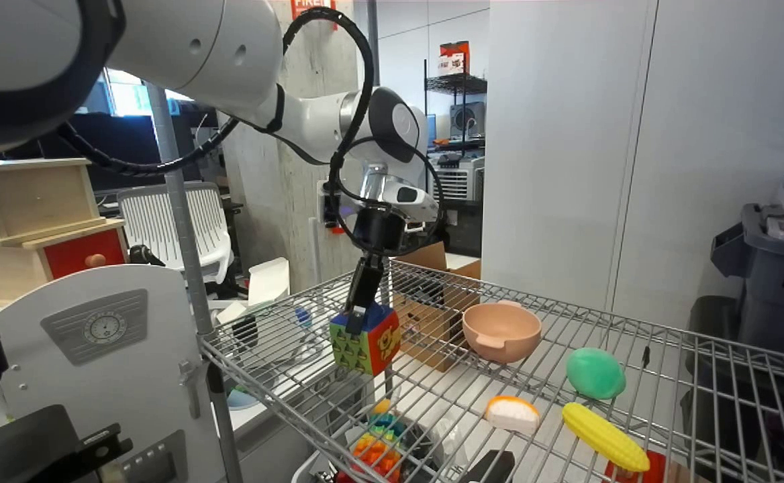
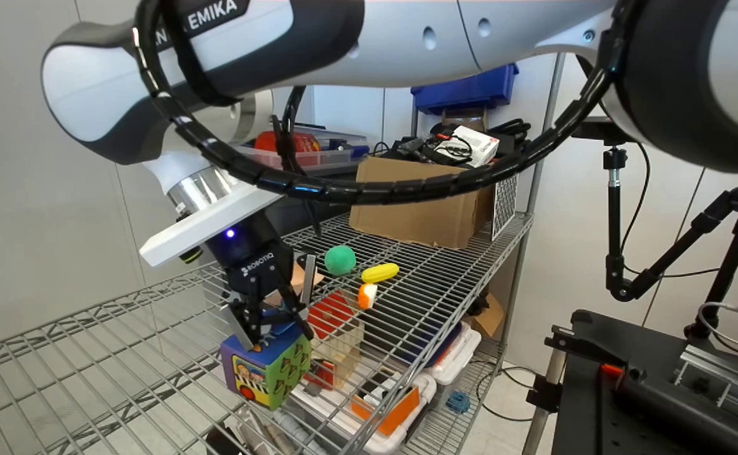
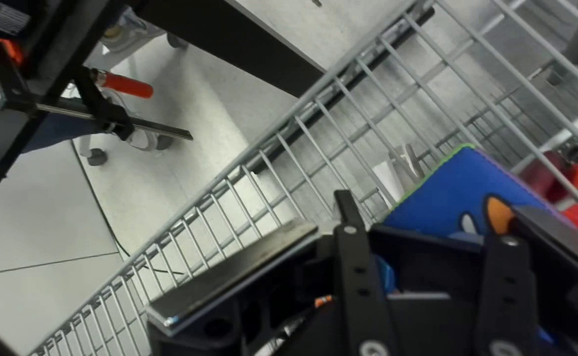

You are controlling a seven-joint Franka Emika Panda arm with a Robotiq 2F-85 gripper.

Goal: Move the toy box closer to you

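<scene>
The toy box point(image 1: 352, 347), with green, red and blue faces, stands upright near one end of the wire rack. An exterior view also shows the toy box point(image 2: 288, 371) with its picture side. In the wrist view only the blue top of the toy box point(image 3: 442, 193) shows; the rest is hidden by the gripper. My gripper point(image 2: 280, 332) is directly over the box with its fingers spread apart at the top of the box. One finger overlaps the upper edge of the green face. Whether the fingertips touch the box, and whether it rests fully on the wires, I cannot tell.
On the wire rack point(image 1: 570, 310) lie a pink bowl point(image 1: 501, 329), a green toy piece point(image 1: 595, 373), a yellow corn point(image 1: 605, 437) and an orange-and-white piece point(image 1: 513, 414). A plain brown carton point(image 2: 413, 199) stands at the rack's far end.
</scene>
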